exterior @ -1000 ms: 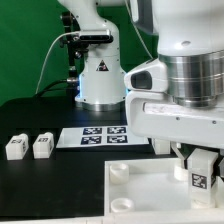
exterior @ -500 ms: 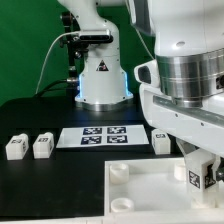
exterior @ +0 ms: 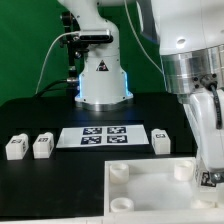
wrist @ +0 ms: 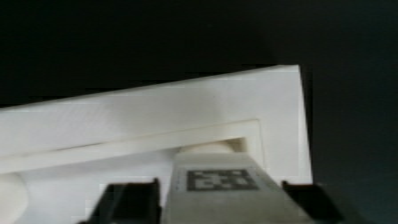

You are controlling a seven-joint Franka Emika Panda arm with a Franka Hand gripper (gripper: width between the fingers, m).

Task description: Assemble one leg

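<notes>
Pincer (exterior: 209,176) and leg (wrist: 221,180) shifted toward exterior view's right.

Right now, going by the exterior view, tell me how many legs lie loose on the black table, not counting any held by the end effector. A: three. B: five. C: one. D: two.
A: the far-left leg, the leg beside it and the lone leg past the marker board lie on the table; the fourth leg is in the end effector.

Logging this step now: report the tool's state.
The tool is closed on the leg, holding it over the white plate.
</notes>
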